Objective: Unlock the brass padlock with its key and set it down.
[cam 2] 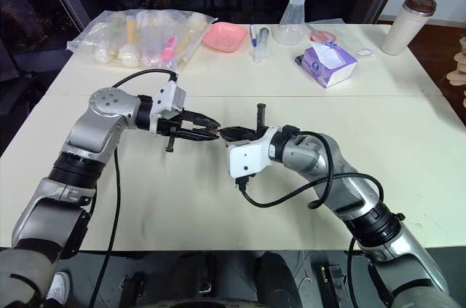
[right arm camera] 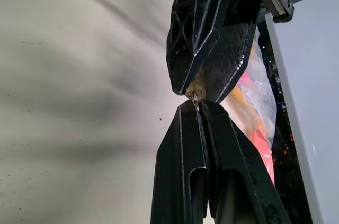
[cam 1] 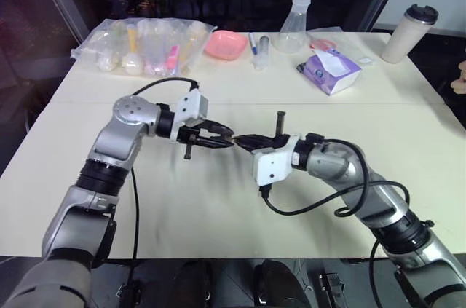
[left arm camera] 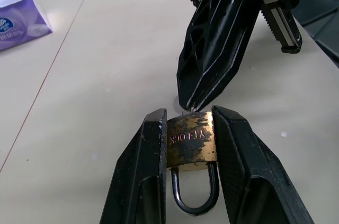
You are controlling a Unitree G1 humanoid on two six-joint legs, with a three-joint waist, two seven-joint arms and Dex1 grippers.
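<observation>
Brass padlock (left arm camera: pixel 191 141) clamped between left gripper (cam 1: pixel 220 135) fingers, frame centre, above table (cam 1: pixel 218 199); just right, right gripper (cam 1: pixel 247 140) pinched tight on key (right arm camera: pixel 195 98) at lock's base. Risks twisting off-axis; could bend key or slip padlock loose.

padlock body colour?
Tarnished yellow brass padlock with a silvery shackle, clearest in the left wrist view.

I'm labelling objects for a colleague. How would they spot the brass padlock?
Find the two black grippers meeting above the middle of the cream table. The left gripper clamps the brass padlock: a tarnished yellow body, silvery shackle pointing back between the fingers.
</observation>
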